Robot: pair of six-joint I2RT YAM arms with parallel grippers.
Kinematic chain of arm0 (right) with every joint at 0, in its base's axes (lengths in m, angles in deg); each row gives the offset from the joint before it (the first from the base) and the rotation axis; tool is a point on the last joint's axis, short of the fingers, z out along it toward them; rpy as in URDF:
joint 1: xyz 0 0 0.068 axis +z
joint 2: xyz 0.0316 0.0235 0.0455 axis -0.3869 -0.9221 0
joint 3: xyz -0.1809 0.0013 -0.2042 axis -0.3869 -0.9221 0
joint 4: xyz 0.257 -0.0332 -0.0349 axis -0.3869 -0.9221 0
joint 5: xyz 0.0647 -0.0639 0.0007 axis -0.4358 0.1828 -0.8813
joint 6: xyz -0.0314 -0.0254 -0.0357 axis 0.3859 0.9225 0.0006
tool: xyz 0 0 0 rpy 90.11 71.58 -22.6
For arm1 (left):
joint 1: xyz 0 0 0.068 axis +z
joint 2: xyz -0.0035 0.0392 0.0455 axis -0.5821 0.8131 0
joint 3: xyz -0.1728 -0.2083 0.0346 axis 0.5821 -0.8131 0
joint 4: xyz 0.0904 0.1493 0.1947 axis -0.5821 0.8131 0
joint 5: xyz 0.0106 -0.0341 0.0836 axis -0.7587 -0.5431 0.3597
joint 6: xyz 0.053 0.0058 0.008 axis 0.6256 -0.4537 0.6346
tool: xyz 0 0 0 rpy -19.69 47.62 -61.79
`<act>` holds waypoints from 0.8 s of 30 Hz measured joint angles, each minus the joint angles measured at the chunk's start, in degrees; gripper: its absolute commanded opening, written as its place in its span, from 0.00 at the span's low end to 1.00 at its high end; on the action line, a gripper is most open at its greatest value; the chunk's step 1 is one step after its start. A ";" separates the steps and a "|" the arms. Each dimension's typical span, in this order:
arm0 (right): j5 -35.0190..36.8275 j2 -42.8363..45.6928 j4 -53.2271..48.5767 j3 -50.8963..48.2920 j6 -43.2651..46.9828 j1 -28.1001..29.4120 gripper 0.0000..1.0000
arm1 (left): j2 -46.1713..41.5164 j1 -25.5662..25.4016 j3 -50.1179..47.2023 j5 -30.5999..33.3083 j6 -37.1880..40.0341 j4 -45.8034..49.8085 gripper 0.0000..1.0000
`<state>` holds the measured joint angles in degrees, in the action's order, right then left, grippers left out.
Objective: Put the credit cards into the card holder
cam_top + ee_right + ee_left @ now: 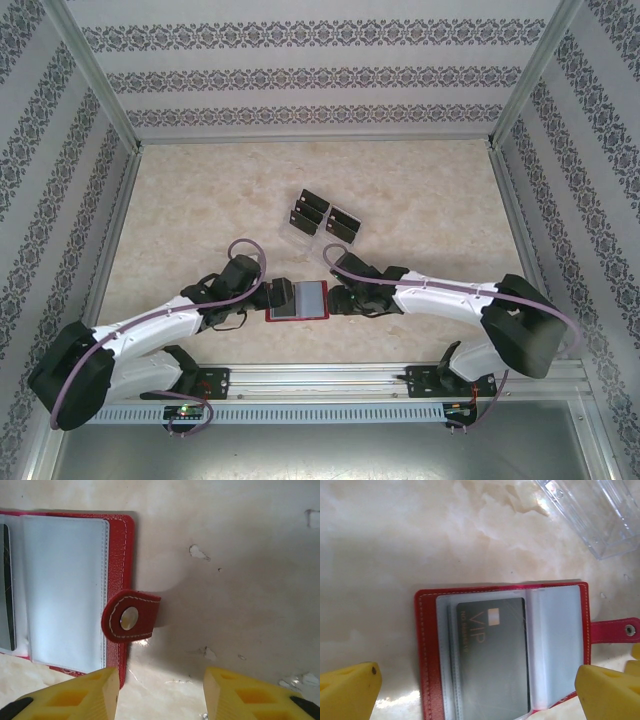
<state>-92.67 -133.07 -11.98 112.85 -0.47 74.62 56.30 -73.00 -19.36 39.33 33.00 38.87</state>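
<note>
Open red leather-like folding card holder (pixel 298 300) flat on marbled bench (pixel 420 200), lower centre of top view, between claws. Left claw (pixel 477 680) released wide, fingers flanking holder; black VIP credit card (pixel 492 655) in sleeve. Right claw (pixel 160 680) released, empty; snap tab (pixel 131 616) just upper left of gap.

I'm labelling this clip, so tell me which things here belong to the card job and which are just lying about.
Part of the job:
- red card holder, lying open
- black VIP card, in one of its sleeves
- other black cards, farther back on the table

Just lying about:
- clear plastic tray
</note>
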 measured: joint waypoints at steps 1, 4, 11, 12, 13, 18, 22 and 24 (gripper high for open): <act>-0.20 -0.52 0.79 -0.04 -0.20 0.00 0.45 | 0.37 0.00 -0.09 -0.37 -0.02 -0.76 1.00; -0.85 -2.08 2.97 -0.04 -0.74 0.00 0.41 | 1.68 0.00 -0.31 -1.03 -0.02 -2.25 1.00; -1.81 -5.01 5.99 -0.04 -1.11 0.00 0.29 | 4.70 0.02 -0.33 -1.57 -0.02 -4.22 1.00; -1.84 -5.20 6.34 -0.04 -1.18 0.00 0.28 | 5.14 0.02 -0.33 -1.75 0.00 -4.68 1.00; -1.86 -5.42 6.58 -0.04 -1.16 0.00 0.27 | 5.55 0.02 -0.33 -1.86 0.00 -5.11 1.00; -1.79 -5.75 6.73 -0.04 -1.16 -0.02 0.23 | 5.84 0.02 -0.33 -2.10 0.00 -5.68 1.00; -1.75 -5.90 6.75 -0.07 -1.16 -0.02 0.21 | 5.84 0.02 -0.28 -2.32 0.04 -5.81 1.00; -1.73 -6.01 6.75 -0.07 -1.16 -0.02 0.20 | 5.90 -0.04 -0.24 -2.60 0.04 -6.03 1.00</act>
<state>-94.40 -139.08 -5.22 112.78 -1.63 74.60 62.20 -73.05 -19.60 36.73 33.05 32.84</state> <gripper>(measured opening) 0.209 0.999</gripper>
